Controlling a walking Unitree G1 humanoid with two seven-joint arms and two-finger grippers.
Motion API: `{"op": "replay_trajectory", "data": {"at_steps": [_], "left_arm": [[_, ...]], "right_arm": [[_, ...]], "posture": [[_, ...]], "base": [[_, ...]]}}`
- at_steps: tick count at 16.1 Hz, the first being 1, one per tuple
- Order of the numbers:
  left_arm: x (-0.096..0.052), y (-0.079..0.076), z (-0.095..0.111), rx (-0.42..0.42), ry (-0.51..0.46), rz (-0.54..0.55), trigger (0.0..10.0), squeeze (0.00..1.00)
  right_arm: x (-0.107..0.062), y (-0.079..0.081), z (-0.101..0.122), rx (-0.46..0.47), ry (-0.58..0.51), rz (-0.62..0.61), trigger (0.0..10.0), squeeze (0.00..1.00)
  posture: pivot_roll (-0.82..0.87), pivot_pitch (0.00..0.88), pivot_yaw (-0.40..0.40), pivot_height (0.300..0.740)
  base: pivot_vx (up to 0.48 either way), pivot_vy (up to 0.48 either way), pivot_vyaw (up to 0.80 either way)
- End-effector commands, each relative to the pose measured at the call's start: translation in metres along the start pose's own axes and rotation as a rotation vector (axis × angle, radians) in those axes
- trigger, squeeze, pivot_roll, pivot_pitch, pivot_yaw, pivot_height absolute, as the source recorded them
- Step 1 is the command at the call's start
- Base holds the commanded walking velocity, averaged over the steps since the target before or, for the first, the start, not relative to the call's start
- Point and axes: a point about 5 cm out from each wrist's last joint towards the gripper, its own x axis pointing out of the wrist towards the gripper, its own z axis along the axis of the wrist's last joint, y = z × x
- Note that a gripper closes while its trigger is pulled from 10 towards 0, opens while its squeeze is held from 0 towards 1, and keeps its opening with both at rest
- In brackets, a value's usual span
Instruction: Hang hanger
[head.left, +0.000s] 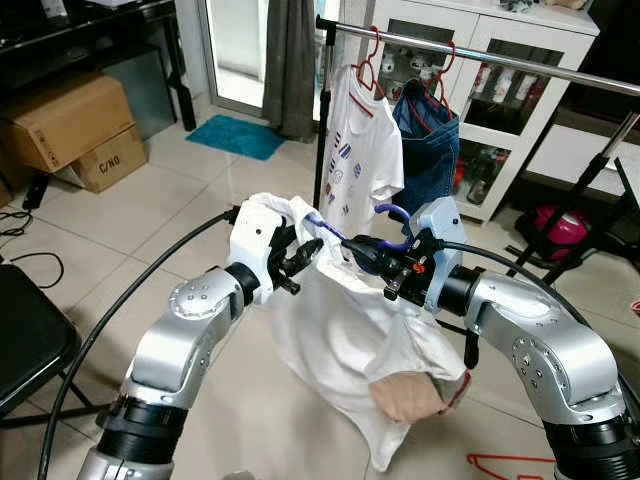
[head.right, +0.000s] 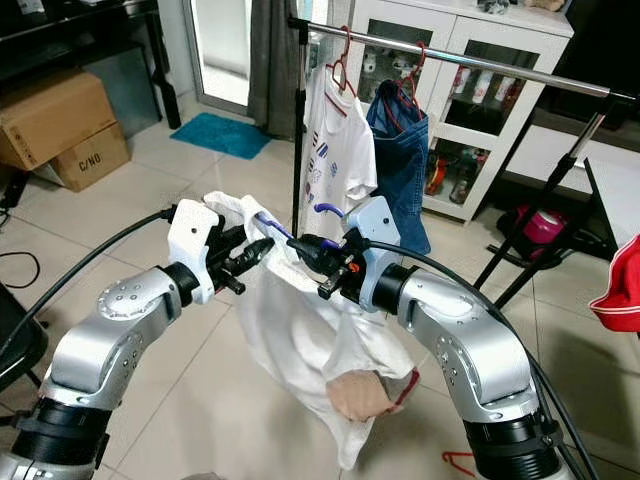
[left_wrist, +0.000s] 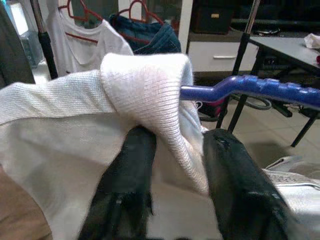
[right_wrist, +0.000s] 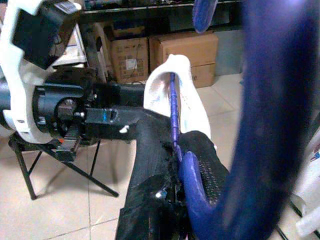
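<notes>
Shirt (head.left: 340, 350) hides most of blue hanger (head.left: 392, 212) between claws.

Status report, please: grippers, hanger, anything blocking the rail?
Left gripper open at white shirt. Right gripper shut on blue hanger. Rail ahead, shirt and jeans already hanging there.

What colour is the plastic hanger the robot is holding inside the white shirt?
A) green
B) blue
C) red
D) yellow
B: the plastic hanger whose hook curls up above the right gripper is blue, and its arm runs into the white shirt with the left gripper open at the other side.
</notes>
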Motion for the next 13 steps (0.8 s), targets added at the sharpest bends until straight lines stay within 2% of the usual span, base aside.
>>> {"op": "replay_trajectory", "data": {"at_steps": [1,10,13], "left_arm": [[-0.002,-0.001,0.002,-0.009,-0.008,-0.002,0.0,0.00],[-0.012,-0.003,0.007,-0.025,-0.042,-0.008,0.0,0.00],[-0.019,0.001,0.017,0.000,-0.069,0.018,0.0,0.00]], "right_arm": [[0.001,0.000,0.010,-0.017,-0.026,0.004,0.0,0.00],[0.001,-0.004,0.006,-0.014,-0.009,-0.035,0.0,0.00],[0.000,-0.007,-0.003,-0.052,0.050,-0.056,0.0,0.00]], "posture": [[-0.07,0.000,-0.072,0.740],[-0.06,0.000,-0.072,0.740],[-0.05,0.000,-0.070,0.740]], "base": [[0.000,0.000,0.00],[0.000,0.000,0.00],[0.000,0.000,0.00]]}}
